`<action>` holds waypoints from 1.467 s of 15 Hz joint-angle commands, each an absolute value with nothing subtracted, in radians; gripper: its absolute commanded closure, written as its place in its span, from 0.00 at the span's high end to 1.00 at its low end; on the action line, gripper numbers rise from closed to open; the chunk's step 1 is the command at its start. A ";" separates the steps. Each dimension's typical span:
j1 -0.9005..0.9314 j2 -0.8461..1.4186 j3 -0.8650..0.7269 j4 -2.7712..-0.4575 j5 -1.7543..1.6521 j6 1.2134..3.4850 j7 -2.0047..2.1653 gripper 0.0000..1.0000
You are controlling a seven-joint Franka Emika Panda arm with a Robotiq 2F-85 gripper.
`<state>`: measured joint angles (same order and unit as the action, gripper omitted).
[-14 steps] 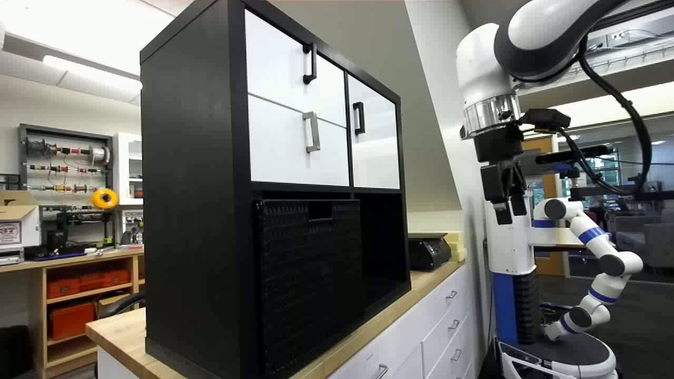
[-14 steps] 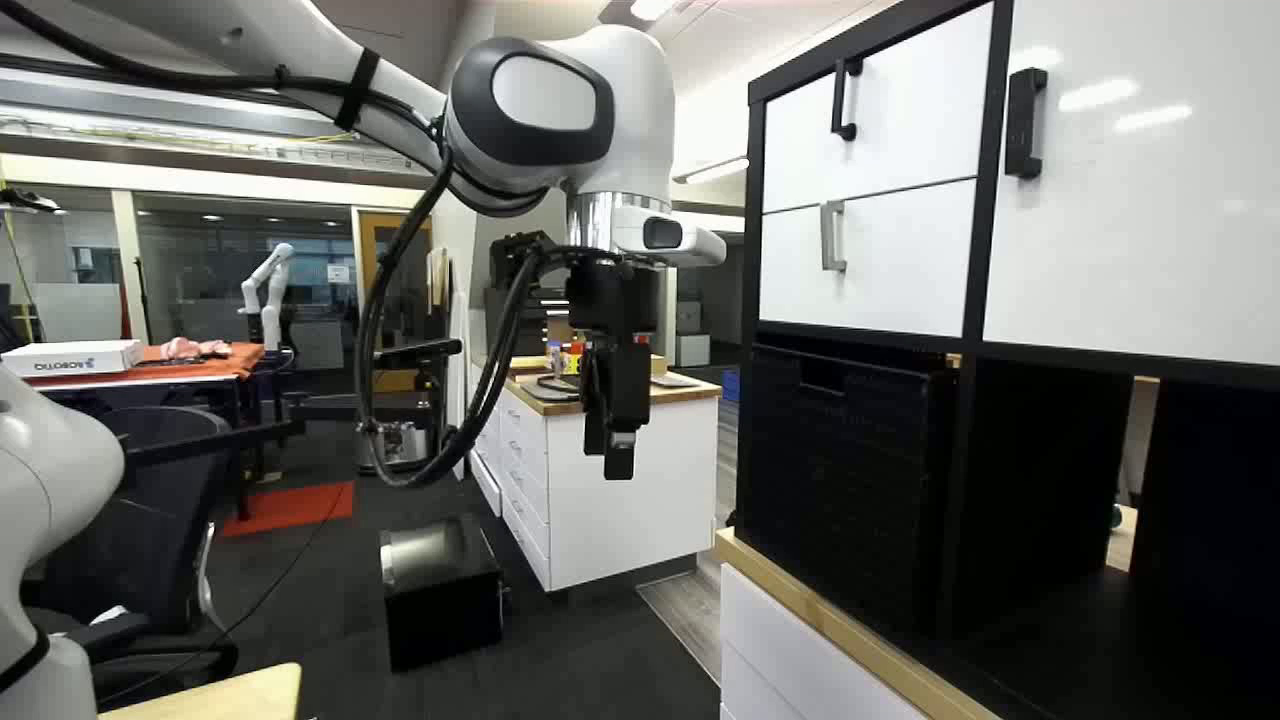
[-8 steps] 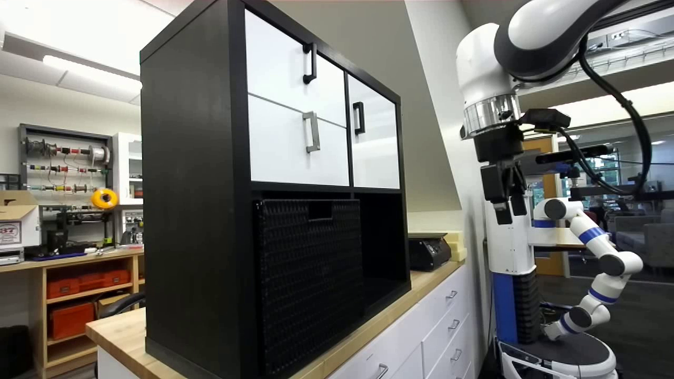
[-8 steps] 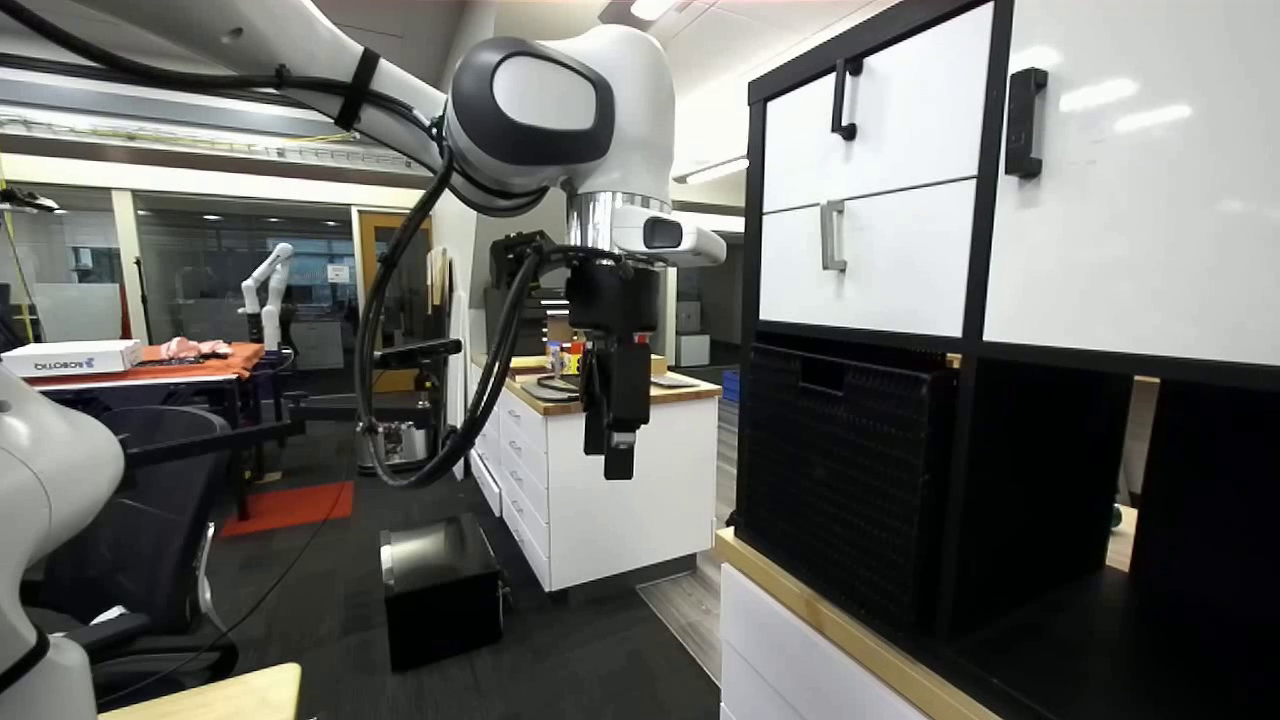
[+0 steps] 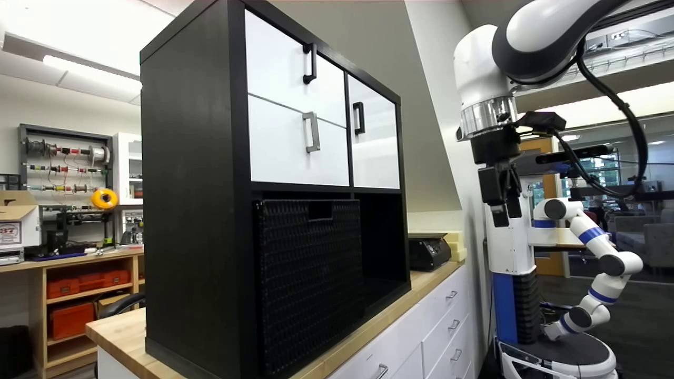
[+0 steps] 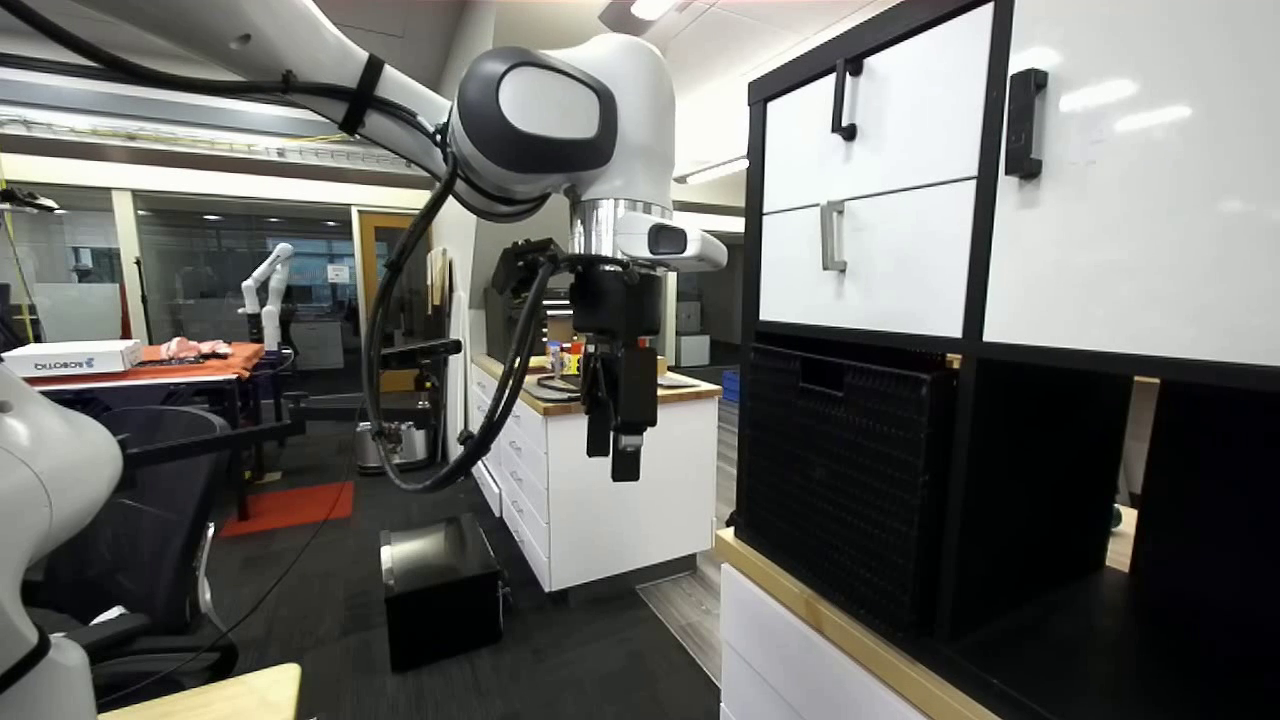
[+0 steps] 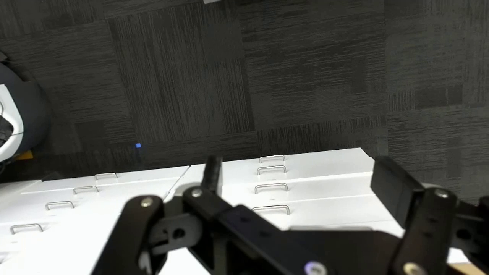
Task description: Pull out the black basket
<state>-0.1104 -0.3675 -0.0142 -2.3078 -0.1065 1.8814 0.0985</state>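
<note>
The black basket [image 5: 310, 279] sits in the lower compartment of the black cabinet, under two white drawers. It also shows in an exterior view [image 6: 840, 490]. A cut-out grip slot is near the top of its front. My gripper [image 5: 507, 215] points down in free air, away from the cabinet front and apart from the basket; it also shows in an exterior view [image 6: 612, 460]. In the wrist view the gripper [image 7: 300, 175] has its fingers [image 7: 395, 191] wide apart with nothing between them. The basket is out of view in the wrist view.
The black cabinet [image 5: 189, 184] stands on a wooden counter [image 5: 337, 358] over white drawers with metal handles [image 7: 271, 208]. The white drawers above the basket carry protruding handles [image 5: 311, 131]. A white door [image 6: 1140, 180] is beside them. Dark carpet [image 7: 305, 68] lies below the gripper.
The arm and gripper have barely moved. The basket and cabinet have not moved.
</note>
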 commanded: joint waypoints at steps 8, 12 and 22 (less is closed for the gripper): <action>-0.031 -0.183 -0.029 -2.196 -0.104 2.112 -0.194 1.00; -0.009 -0.121 -0.026 -2.140 -0.096 2.172 -0.341 1.00; 0.036 -0.092 0.001 -2.128 -0.100 2.392 -0.553 1.00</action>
